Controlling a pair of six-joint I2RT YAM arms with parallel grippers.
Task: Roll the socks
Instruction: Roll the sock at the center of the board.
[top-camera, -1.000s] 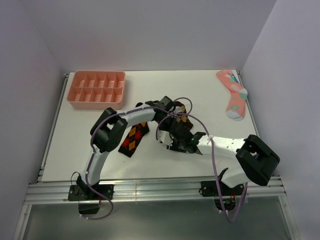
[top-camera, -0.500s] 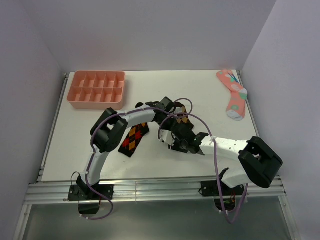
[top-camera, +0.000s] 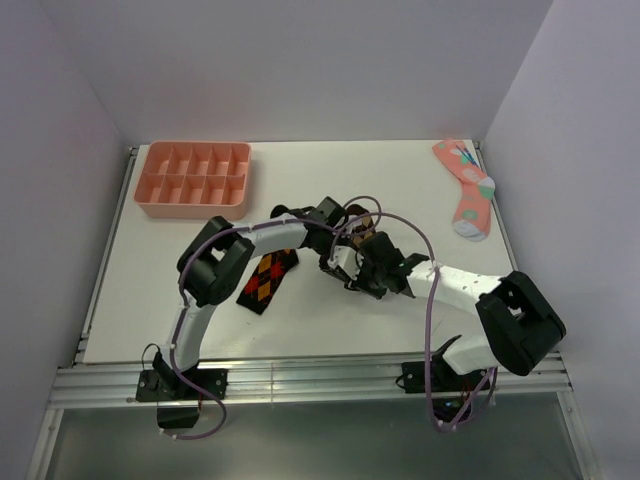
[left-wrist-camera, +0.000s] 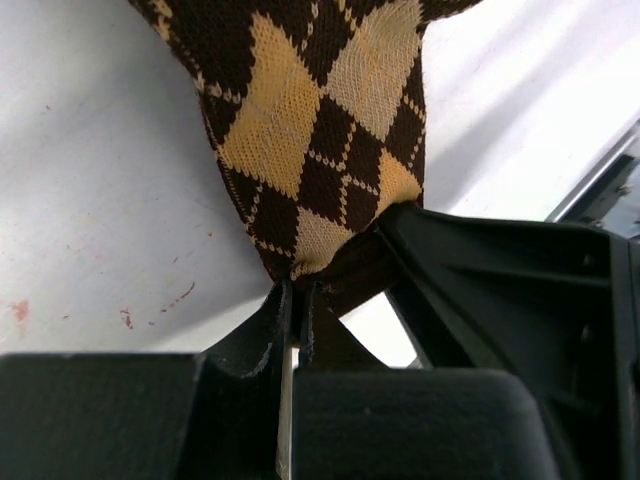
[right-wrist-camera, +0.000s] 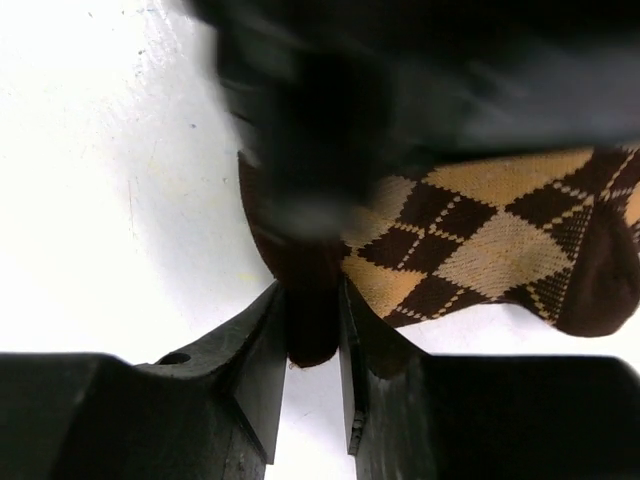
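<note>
At table (top-camera: 420, 190) centre, beside the red-diamond sock (top-camera: 268, 278), the tan-diamond sock (left-wrist-camera: 320, 120) is clamped by left gripper (left-wrist-camera: 297, 292), with right gripper (right-wrist-camera: 312, 325) still closing, both on thin fabric edges, so slip-out is risked if they are pulled apart.

No readable text, labels, brands or numbers in any view.

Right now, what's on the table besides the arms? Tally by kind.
2 argyle socks: red-and-orange argyle sock, tan-and-orange argyle sock
1 pink sock
1 salmon compartment tray
Total: 4
</note>
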